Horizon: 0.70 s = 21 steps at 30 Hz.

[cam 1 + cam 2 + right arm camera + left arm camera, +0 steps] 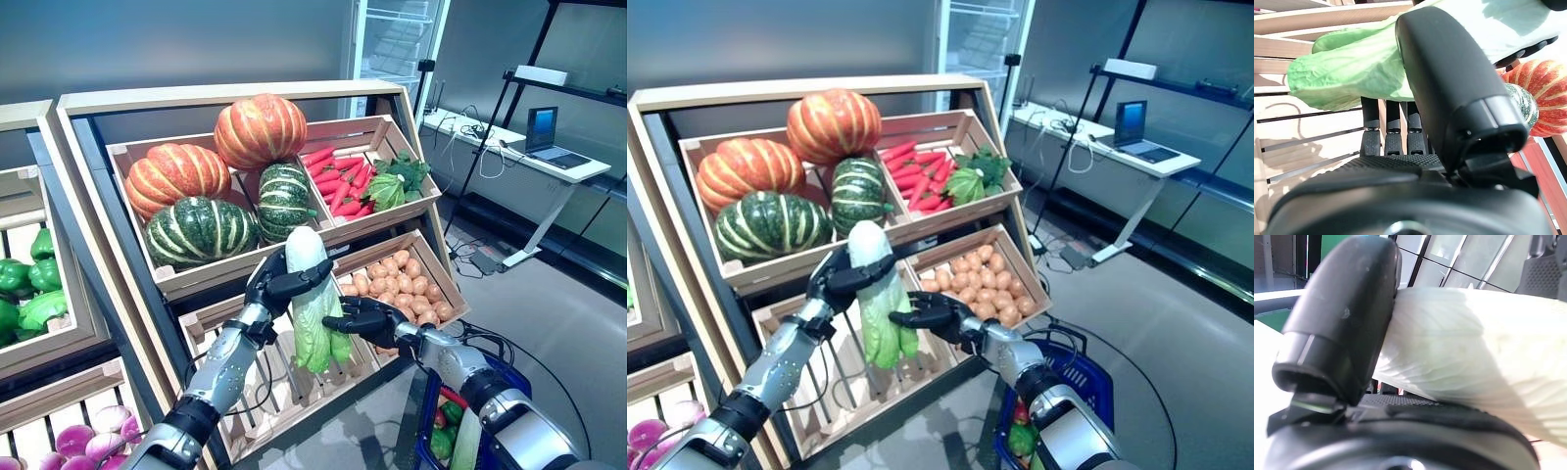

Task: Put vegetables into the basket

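Pale napa cabbage (312, 299) held upright in front of the wooden shelf (235, 98).
Left hand (279, 281) grips its white stem; right hand (361, 318) rests against the green leaves. Pumpkins (257, 129), carrots (338, 176) and potatoes (397, 279) fill crates behind; blue basket (1073, 377) sits lower right.

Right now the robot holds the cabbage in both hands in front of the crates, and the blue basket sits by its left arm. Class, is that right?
Not quite. The left hand and right hand do hold the cabbage in front of the crates, but the blue basket sits by the right arm, as the right eye view shows.
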Tool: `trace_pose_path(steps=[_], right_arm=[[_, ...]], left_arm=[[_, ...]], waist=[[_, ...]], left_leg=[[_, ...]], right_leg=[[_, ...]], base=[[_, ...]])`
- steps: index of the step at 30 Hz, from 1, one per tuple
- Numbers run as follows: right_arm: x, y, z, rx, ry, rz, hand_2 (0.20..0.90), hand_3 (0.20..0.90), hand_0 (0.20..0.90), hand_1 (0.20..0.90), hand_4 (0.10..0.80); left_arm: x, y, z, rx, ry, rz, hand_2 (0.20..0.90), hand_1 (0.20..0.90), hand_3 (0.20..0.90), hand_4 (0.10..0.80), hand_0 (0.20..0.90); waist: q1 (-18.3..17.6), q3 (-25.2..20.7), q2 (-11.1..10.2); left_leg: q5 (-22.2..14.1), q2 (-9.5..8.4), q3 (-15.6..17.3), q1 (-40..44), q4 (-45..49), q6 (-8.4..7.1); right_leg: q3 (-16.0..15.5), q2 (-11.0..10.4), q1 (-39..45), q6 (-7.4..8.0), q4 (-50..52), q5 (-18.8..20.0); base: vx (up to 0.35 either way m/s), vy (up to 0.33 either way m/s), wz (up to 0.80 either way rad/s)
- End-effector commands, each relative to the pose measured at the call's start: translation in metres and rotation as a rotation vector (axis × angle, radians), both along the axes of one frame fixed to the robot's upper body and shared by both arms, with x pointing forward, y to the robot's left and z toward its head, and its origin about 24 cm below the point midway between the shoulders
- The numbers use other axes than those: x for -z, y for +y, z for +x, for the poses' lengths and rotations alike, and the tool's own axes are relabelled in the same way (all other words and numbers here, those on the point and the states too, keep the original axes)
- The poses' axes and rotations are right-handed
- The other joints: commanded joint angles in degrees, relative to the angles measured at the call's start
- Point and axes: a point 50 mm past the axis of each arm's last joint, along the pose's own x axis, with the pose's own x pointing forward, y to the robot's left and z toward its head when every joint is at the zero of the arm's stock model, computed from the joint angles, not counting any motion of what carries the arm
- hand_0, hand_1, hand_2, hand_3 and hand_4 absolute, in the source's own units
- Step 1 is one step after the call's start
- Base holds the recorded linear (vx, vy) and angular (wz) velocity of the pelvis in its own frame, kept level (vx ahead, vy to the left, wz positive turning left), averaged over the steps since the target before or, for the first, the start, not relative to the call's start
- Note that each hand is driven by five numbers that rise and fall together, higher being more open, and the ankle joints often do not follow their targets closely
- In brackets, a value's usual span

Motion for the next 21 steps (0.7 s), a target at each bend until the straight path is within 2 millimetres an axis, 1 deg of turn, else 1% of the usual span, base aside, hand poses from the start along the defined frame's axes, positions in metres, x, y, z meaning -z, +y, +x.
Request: trace_pose_path(steps=[1, 2, 3, 4, 5, 6, 8, 10, 11, 12, 13, 15, 16, 17, 21], right_arm=[[-0.079, 0.035, 0.055, 0.061, -0.253, 0.139, 0.3, 0.3, 0.3, 0.3, 0.4], [-0.077, 0.03, 0.054, 0.069, -0.253, 0.125, 0.3, 0.3, 0.3, 0.3, 0.4], [-0.075, 0.024, 0.054, 0.084, -0.253, 0.106, 0.3, 0.3, 0.3, 0.3, 0.4], [-0.073, 0.019, 0.054, 0.094, -0.251, 0.099, 0.3, 0.3, 0.3, 0.3, 0.4], [-0.07, 0.008, 0.053, 0.119, -0.25, 0.078, 0.3, 0.3, 0.3, 0.3, 0.4], [-0.07, 0.006, 0.053, 0.122, -0.251, 0.076, 0.3, 0.3, 0.3, 0.3, 0.4], [-0.064, -0.021, 0.051, 0.185, -0.243, 0.041, 0.3, 0.3, 0.3, 0.3, 0.4], [-0.06, -0.038, 0.049, 0.229, -0.232, 0.014, 0.3, 0.3, 0.3, 0.3, 0.4], [-0.057, -0.053, 0.046, 0.269, -0.222, -0.001, 0.3, 0.3, 0.3, 0.3, 0.4], [-0.055, -0.063, 0.044, 0.293, -0.215, -0.01, 0.3, 0.3, 0.3, 0.3, 0.4], [-0.053, -0.069, 0.042, 0.306, -0.21, -0.013, 0.3, 0.3, 0.3, 0.3, 0.4], [-0.046, -0.093, 0.034, 0.354, -0.194, -0.045, 0.3, 0.3, 0.3, 0.3, 0.4], [-0.043, -0.101, 0.03, 0.372, -0.187, -0.057, 0.3, 0.3, 0.3, 0.3, 0.4], [-0.039, -0.116, 0.024, 0.412, -0.174, -0.082, 0.3, 0.3, 0.3, 0.3, 0.4], [-0.032, -0.15, 0.011, 0.496, -0.145, -0.131, 0.3, 0.3, 0.3, 0.3, 0.4]], left_arm=[[-0.097, -0.126, 0.009, 0.442, -0.396, -0.333, 0.3, 0.3, 0.3, 0.4, 0.3], [-0.096, -0.125, 0.01, 0.434, -0.387, -0.313, 0.408, 0.408, 0.408, 0.472, 0.408], [-0.093, -0.123, 0.011, 0.43, -0.376, -0.283, 0.9, 0.9, 0.9, 0.8, 0.9], [-0.091, -0.121, 0.011, 0.427, -0.374, -0.268, 0.9, 0.9, 0.9, 0.8, 0.9], [-0.088, -0.115, 0.011, 0.422, -0.37, -0.237, 0.9, 0.9, 0.9, 0.8, 0.9], [-0.087, -0.114, 0.011, 0.421, -0.37, -0.234, 0.9, 0.9, 0.9, 0.8, 0.9], [-0.08, -0.099, 0.012, 0.395, -0.362, -0.164, 0.9, 0.9, 0.9, 0.8, 0.9], [-0.075, -0.088, 0.013, 0.372, -0.351, -0.128, 0.9, 0.9, 0.9, 0.8, 0.9], [-0.071, -0.079, 0.013, 0.355, -0.34, -0.102, 0.9, 0.9, 0.9, 0.8, 0.9], [-0.069, -0.073, 0.013, 0.346, -0.334, -0.087, 0.9, 0.9, 0.9, 0.8, 0.9], [-0.067, -0.069, 0.013, 0.34, -0.33, -0.079, 0.9, 0.9, 0.9, 0.8, 0.9], [-0.062, -0.053, 0.013, 0.314, -0.315, -0.041, 0.9, 0.9, 0.9, 0.8, 0.9], [-0.06, -0.047, 0.013, 0.303, -0.31, -0.027, 0.9, 0.9, 0.9, 0.8, 0.9], [-0.059, -0.035, 0.013, 0.28, -0.301, -0.009, 0.9, 0.9, 0.9, 0.8, 0.9], [-0.06, -0.019, 0.014, 0.244, -0.304, 0.031, 0.9, 0.9, 0.9, 0.8, 0.9]], waist=[[1.04, -1.83, 0.91], [0.97, -1.8, 0.91], [0.9, -1.82, 0.92], [0.84, -1.86, 0.94], [0.69, -1.88, 0.98], [0.68, -1.87, 0.99], [0.49, -1.61, 1.03], [0.32, -1.47, 1.1], [0.21, -1.35, 1.12], [0.15, -1.25, 1.17], [0.09, -1.19, 1.17], [-0.12, -0.98, 1.15], [-0.2, -0.86, 1.15], [-0.38, -0.52, 1.16], [-0.8, 0.03, 1.1]], left_leg=[[-11.53, -2.73, -1.6, 4.17, 0.2, 3.11], [-11.53, -2.72, -1.52, 4.19, 0.2, 3.12], [-11.6, -2.71, -1.42, 4.25, 0.2, 3.16], [-11.63, -2.67, -1.26, 4.25, 0.2, 3.16], [-11.59, -2.62, -1.12, 4.21, 0.2, 3.12], [-11.59, -2.61, -1.1, 4.2, 0.2, 3.11], [-11.59, -2.55, -0.79, 4.26, 0.2, 3.15], [-11.57, -2.54, -0.56, 4.29, 0.2, 3.18], [-11.55, -2.49, -0.37, 4.29, 0.2, 3.19], [-11.55, -2.49, -0.22, 4.27, 0.2, 3.21], [-11.53, -2.46, -0.12, 4.3, 0.2, 3.22], [-11.46, -2.35, 0.4, 4.33, 0.2, 3.24], [-11.43, -2.31, 0.62, 4.31, 0.2, 3.24], [-11.38, -2.26, 0.97, 4.27, 0.2, 3.23], [-11.34, -2.11, 1.78, 4.33, 0.2, 3.23]], right_leg=[[0.63, 2.9, -0.34, -5.64, 0.34, -2.8], [0.67, 2.92, -0.35, -5.59, 0.34, -2.76], [0.8, 2.93, -0.37, -5.54, 0.34, -2.75], [0.82, 2.94, -0.4, -5.51, 0.34, -2.78], [0.92, 2.98, -0.5, -5.47, 0.34, -2.74], [0.93, 2.98, -0.52, -5.45, 0.34, -2.73], [1.15, 3.07, -0.57, -5.33, 0.34, -2.62], [1.34, 3.13, -0.66, -5.26, 0.34, -2.51], [1.39, 3.15, -0.71, -5.19, 0.34, -2.45], [1.48, 3.16, -0.78, -5.15, 0.34, -2.41], [1.52, 3.16, -0.8, -5.11, 0.34, -2.35], [1.72, 3.2, -0.93, -4.98, 0.34, -2.19], [1.81, 3.22, -1.03, -4.93, 0.34, -2.11], [1.92, 3.25, -1.2, -4.84, 0.34, -1.96], [2.33, 3.36, -1.42, -4.77, 0.34, -1.68]], base=[[0.0, 0.0, 0.0], [0.0, 0.0, 0.0], [0.0, 0.0, 0.0], [0.0, 0.0, 0.0], [0.0, 0.0, 0.0], [0.0, 0.0, 0.0], [0.0, 0.0, 0.0], [0.0, 0.0, 0.0], [0.01, -0.002, -0.03], [0.008, -0.003, -0.03], [0.0, 0.0, 0.0], [0.005, -0.005, -0.02], [0.006, -0.009, -0.07], [0.004, -0.008, -0.13], [0.008, -0.006, -0.13]])
